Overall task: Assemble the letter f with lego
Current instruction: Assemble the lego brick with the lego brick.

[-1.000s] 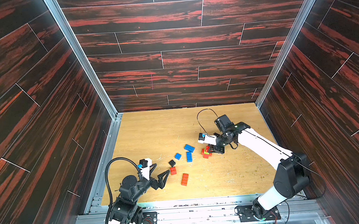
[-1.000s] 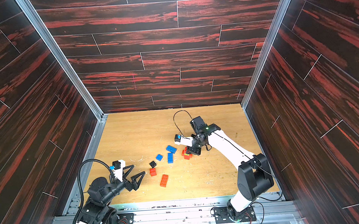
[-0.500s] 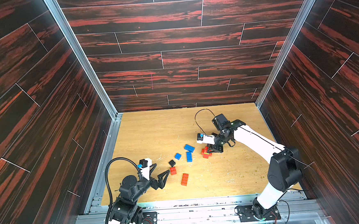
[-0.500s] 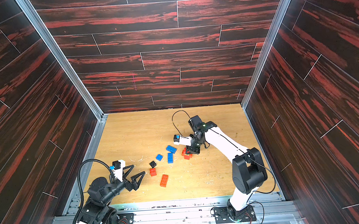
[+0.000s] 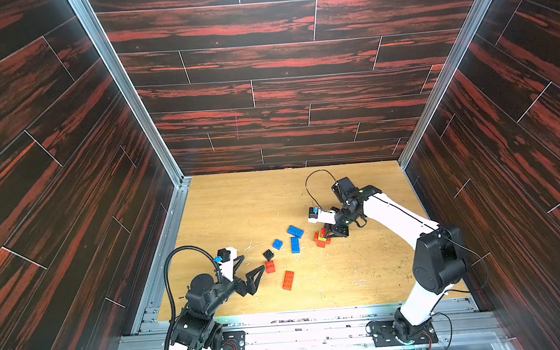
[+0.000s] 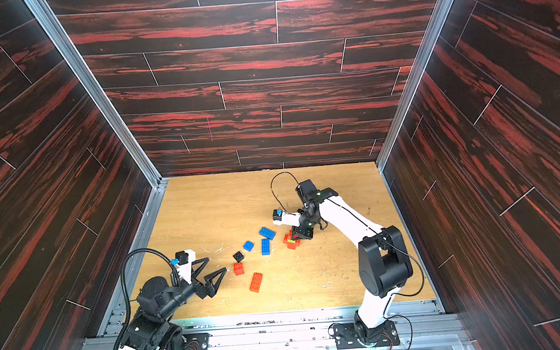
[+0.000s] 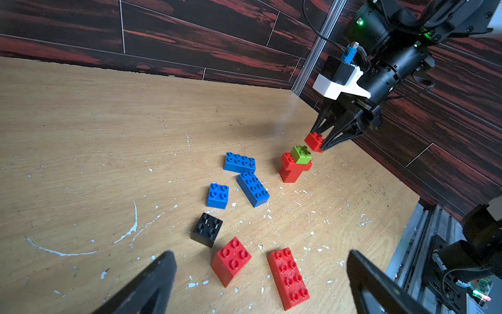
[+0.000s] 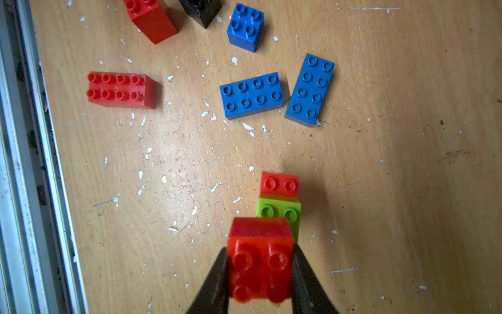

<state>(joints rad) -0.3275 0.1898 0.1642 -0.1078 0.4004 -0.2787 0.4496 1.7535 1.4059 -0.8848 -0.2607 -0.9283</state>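
The white-and-black right arm [image 5: 395, 216] reaches forward, wrist bent steeply down, its black right gripper [image 5: 326, 235] clamped on a small red square studded brick [image 8: 259, 261] — while the left arm [image 5: 209, 291] crouches low by its base, left gripper [image 5: 253, 263] spread wide.

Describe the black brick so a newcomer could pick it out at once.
On the wooden table, look just beyond the open left gripper. The black brick is a small four-stud square between a red square and a blue square. It is the only black piece there.
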